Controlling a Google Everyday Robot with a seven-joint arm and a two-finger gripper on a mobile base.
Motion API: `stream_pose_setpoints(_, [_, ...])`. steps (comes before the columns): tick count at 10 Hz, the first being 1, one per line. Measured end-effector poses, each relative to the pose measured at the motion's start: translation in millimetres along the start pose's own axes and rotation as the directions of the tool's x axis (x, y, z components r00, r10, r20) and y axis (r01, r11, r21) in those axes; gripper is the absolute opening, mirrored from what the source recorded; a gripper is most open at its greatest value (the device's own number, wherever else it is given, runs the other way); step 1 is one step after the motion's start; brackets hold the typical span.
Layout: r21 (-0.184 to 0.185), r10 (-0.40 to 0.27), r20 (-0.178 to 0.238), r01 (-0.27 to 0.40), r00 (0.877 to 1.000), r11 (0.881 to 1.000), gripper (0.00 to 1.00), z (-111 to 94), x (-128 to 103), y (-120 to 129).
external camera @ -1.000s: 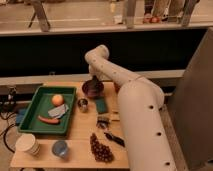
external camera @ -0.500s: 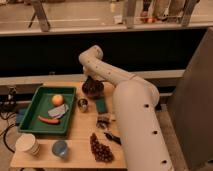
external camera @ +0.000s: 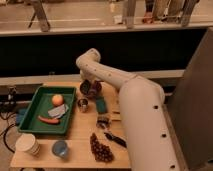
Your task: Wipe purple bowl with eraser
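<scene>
The purple bowl [external camera: 91, 89] is small, round and dark, and sits at the back of the wooden table [external camera: 82, 132]. My gripper [external camera: 89, 84] hangs down from the white arm [external camera: 107, 75] right over the bowl and hides part of it. A dark green block that looks like the eraser [external camera: 101, 105] lies flat on the table just in front of the bowl, to its right. A small shiny metal cup [external camera: 82, 104] stands left of the block.
A green tray [external camera: 30, 119] at the left holds an orange [external camera: 57, 99], a grey piece [external camera: 59, 111] and a red stick-like item [external camera: 48, 120]. Near the front edge are a white paper cup [external camera: 27, 145], a blue cup [external camera: 61, 149], grapes [external camera: 100, 148] and a black tool [external camera: 115, 139].
The arm's upper bend has shifted a little to the left, and the gripper now sits over the bowl. The purple bowl has moved slightly to the left; the other things on the table have not moved.
</scene>
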Motion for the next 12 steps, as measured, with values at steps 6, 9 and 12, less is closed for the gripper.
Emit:
stream_pose_setpoints(6, [-0.060, 0.089, -0.046, -0.092, 0.995, 0.994, 0.00, -11.8, 14.9, 52.5])
stream_pose_setpoints(9, [-0.080, 0.119, -0.087, -0.126, 0.989, 0.989, 0.00, -2.7, 32.2, 53.0])
stream_pose_setpoints(12, [-0.078, 0.121, -0.117, -0.131, 0.986, 0.988, 0.00, 14.8, 51.6, 39.5])
